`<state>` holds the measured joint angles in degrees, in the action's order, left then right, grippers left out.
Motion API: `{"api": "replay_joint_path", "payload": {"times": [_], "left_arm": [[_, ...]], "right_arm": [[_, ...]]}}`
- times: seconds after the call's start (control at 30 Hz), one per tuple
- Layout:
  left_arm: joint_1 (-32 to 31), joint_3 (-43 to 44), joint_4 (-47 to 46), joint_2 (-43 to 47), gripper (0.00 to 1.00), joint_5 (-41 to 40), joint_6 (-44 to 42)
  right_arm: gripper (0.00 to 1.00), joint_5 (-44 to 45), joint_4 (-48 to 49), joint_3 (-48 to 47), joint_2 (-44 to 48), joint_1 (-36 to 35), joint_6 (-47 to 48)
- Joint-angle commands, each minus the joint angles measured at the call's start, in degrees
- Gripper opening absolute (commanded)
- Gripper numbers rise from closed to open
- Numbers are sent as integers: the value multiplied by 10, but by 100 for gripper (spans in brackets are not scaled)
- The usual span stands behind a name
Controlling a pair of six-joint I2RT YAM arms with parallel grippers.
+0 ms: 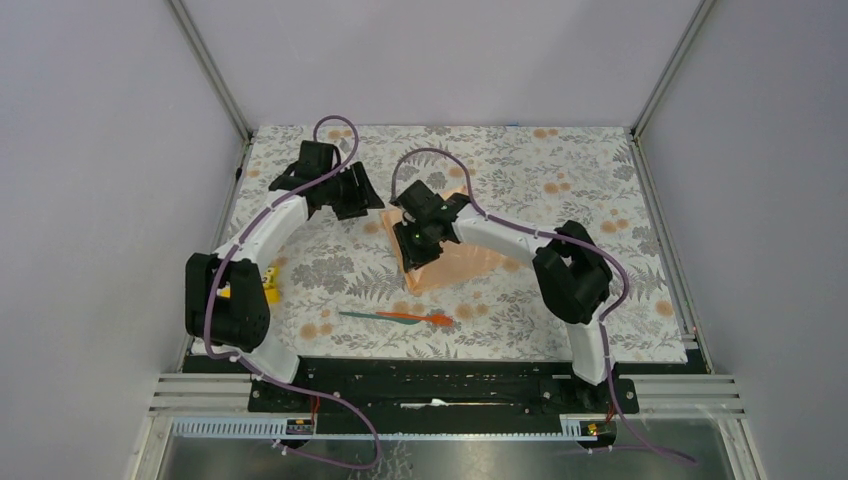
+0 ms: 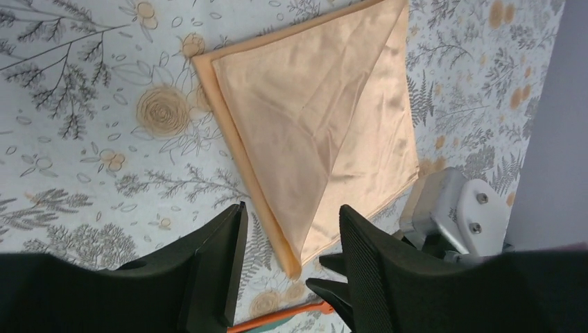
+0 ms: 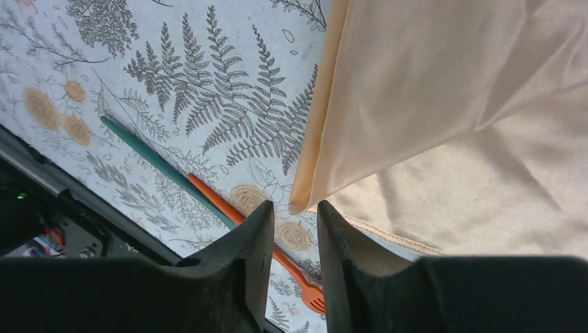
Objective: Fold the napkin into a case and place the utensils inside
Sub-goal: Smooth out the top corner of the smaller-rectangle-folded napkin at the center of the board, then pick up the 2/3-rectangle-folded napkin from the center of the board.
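While the overhead camera looks down, the napkin (image 1: 470,262) lies folded at the middle of the surface (image 1: 560,170). The right pincer (image 1: 415,245) is over its near-left part and the left pincer (image 1: 350,195) just beside its far-left corner, and the utensils, a teal utensil (image 1: 360,315) and an orange utensil (image 1: 420,318), lie together nearer the arm bases. From the left wrist, the left pincer (image 2: 291,215) stands spread above the layered corner of the napkin (image 2: 319,104). From the right wrist, the right pincer (image 3: 292,205) shows only a narrow slit between its jaws, with a corner of the napkin (image 3: 451,104) flat on the surface below their tips; it does not pinch the cloth.
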<state>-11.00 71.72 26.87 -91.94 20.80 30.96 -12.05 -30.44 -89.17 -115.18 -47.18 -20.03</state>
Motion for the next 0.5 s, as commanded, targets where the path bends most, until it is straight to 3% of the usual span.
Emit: {"api": "replay_joint_path", "payload": {"times": [0.0,0.17,0.3,0.47], "left_arm": [[8,19,35,57,58,-23,-51],[14,0,34,99,62,-63,-63],[37,-14,24,115,64,-51,-62],[61,-25,13,121,64,-9,-57]], "right_arm": [[41,91,-72,-63,-34,-25,-2],[47,134,-132,-131,-85,-44,16],[36,169,-176,-179,-119,-60,21],[39,181,-187,-197,-131,-68,20]]}}
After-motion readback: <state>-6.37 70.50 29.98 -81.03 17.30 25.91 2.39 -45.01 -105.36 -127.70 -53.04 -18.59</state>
